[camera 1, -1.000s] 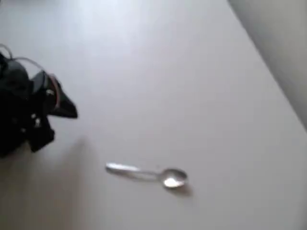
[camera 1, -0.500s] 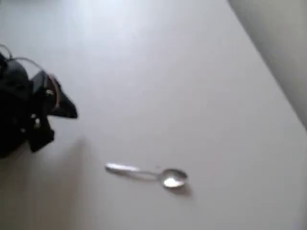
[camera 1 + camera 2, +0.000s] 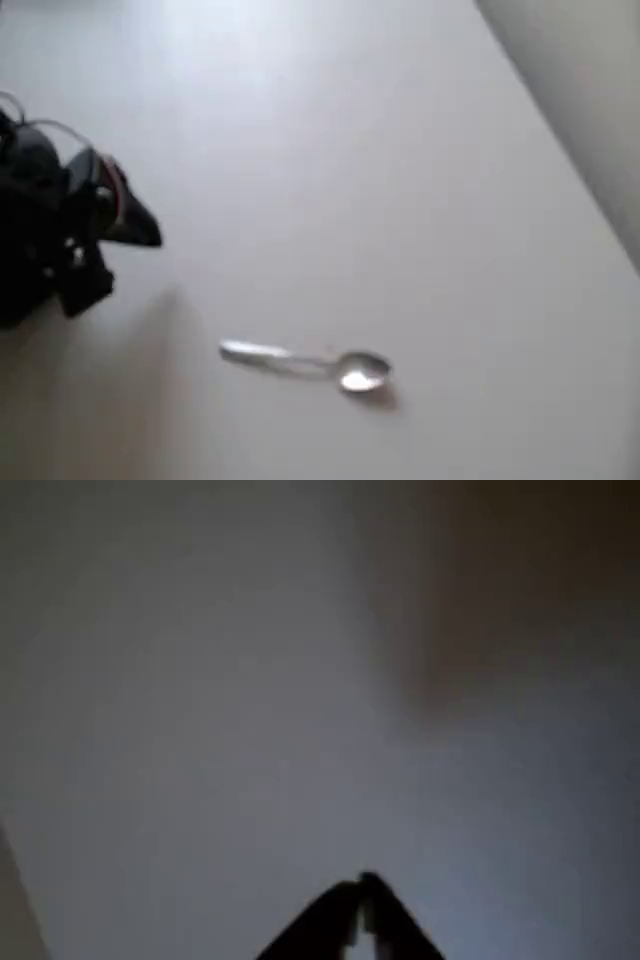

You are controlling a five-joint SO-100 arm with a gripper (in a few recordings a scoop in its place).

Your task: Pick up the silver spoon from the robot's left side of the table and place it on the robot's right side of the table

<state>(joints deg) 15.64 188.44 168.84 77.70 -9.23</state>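
While the silver spoon lies flat on the pale surface, low in the overhead view and a little left of the middle, the black arm sits folded at that view's left edge, well apart from it. The spoon's handle points toward the arm's side and its bowl toward the right of the picture, with a soft shadow just under the bowl. Nothing touches it.

In the wrist view the tool shows as two dark fingertips drawn together to a point at the bottom edge, with at most a hairline seam between them and nothing held there; the picture is dim and soft, so the seam is probably closed contact, though a very slight gap cannot be ruled out. In the overhead view the tool is a dark wedge hanging beside the arm's body, aimed out over bare surface.

Which side of the surface counts as the robot's left cannot be settled from these views, so the scene fits two readings: the spoon waiting where it is to be lifted, with the arm at rest, or the spoon already set down where it was meant to go and the arm drawn clear. If it is the former, a grasp would need the fingers parted and brought down across the thin handle, which lies low and offers little to grip.
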